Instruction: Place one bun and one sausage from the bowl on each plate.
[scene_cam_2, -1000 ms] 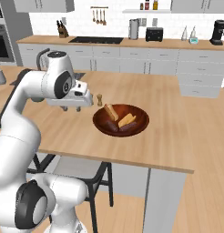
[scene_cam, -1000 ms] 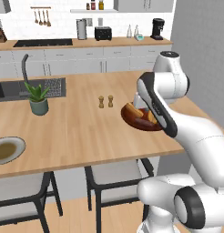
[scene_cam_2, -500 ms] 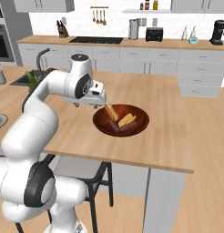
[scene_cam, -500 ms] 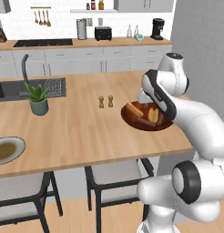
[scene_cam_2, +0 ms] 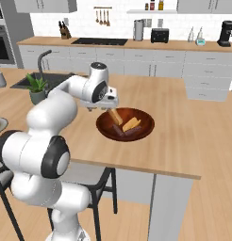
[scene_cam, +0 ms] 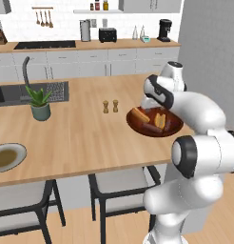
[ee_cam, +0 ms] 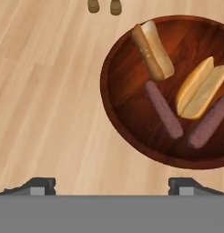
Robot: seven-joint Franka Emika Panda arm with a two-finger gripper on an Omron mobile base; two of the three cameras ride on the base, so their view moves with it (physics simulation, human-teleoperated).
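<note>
Robot arm above a bowl (ee_cam: 123,118) of buns and sausages.
Its empty gripper (ee_cam: 111,185) hangs released, likely lining up a pick.

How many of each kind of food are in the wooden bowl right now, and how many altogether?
In the bowl:
Buns: 2, one at the far rim, one split open beside the sausages
Sausages: 2, one in the middle, one near the edge
Total: 4
</note>
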